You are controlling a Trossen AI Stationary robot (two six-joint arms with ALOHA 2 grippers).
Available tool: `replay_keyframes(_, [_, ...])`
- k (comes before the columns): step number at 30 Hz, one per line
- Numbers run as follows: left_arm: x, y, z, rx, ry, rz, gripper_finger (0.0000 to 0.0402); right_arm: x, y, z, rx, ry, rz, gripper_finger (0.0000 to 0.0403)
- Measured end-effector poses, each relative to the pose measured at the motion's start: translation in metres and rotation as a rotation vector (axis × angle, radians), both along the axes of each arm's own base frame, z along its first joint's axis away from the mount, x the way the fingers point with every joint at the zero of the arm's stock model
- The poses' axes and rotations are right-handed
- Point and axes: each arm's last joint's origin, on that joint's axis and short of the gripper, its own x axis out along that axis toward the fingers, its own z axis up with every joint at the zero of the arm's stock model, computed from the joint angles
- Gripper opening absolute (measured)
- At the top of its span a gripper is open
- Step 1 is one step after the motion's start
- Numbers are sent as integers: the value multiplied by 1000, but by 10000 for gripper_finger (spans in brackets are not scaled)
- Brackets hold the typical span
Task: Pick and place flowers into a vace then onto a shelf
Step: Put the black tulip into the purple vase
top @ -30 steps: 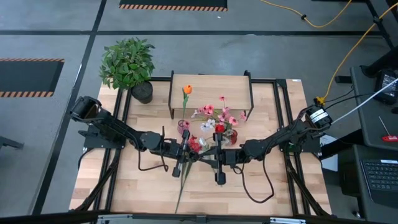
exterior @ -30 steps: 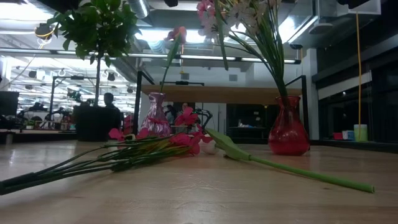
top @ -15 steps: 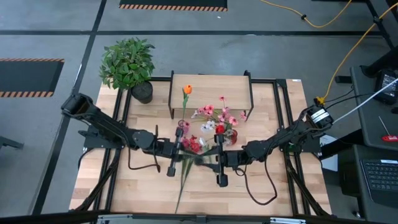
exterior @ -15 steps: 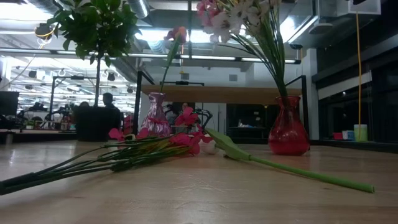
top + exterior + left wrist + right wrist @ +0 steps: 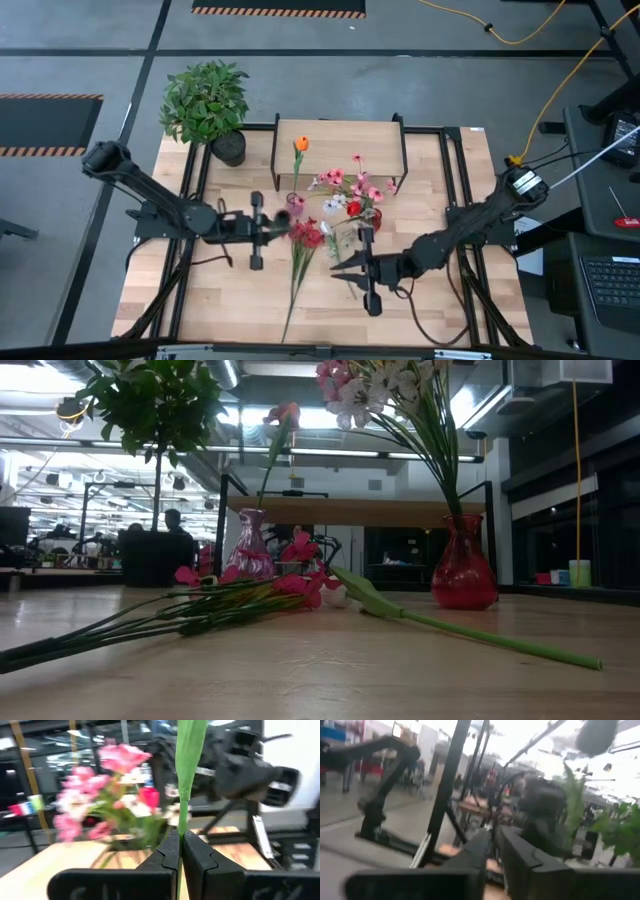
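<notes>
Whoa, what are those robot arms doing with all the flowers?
They are filling vases. The left gripper has its jaws shut on a green flower stem. The right gripper hovers over the table's middle; its hold is unclear. The red vase already holds a bunch, the pink vase holds one stem, and more flowers lie on the table. The shelf holds nothing yet.

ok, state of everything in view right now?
left gripper: shut on a green stem
red vase: upright, holds a bunch
pink vase: upright, holds one orange flower
loose flowers: lying flat
right gripper: beside the loose flowers
shelf: no vase on it
potted plant: upright
</notes>
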Motion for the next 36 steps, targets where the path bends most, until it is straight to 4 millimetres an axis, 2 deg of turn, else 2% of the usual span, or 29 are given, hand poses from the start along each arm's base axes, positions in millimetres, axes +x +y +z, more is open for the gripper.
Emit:
replay_keyframes(3, [-15,4,-3,4,-1,58,3,-8,10,0,-6,23,32,9])
replay_keyframes(9, [-29,19,-9,-6,4,243,3,-12,21,-10,9,91,41,4])
replay_keyframes(14, [-26,31,-11,-12,-17,278,3,-6,24,-23,-5,126,33,2])
replay_keyframes(19, [-21,42,-8,-11,-54,238,3,-2,21,-30,50,151,-78,2])
replay_keyframes(26, [-14,56,-12,-40,-50,265,3,-2,20,-30,48,151,-98,2])
replay_keyframes(36, [-4,67,-21,-46,-16,305,3,-2,20,-30,45,153,-100,2])
